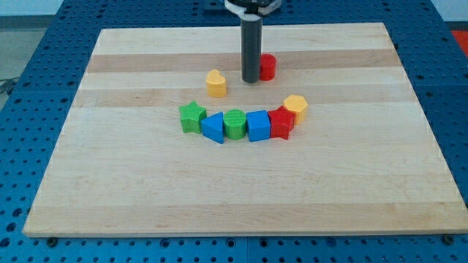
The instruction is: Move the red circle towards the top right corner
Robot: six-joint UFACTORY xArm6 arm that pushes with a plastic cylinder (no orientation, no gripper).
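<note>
The red circle (268, 66) sits on the wooden board (146, 190) above its middle, partly hidden behind the rod. My tip (251, 79) rests on the board right at the red circle's left side, touching or nearly touching it. A yellow heart-shaped block (216, 84) lies to the tip's left.
Below the tip a curved row of blocks runs left to right: green star (191, 117), blue triangle (213, 127), green circle (234, 123), blue block (258, 126), red star (281, 122), yellow hexagon (295, 107). A blue perforated table surrounds the board.
</note>
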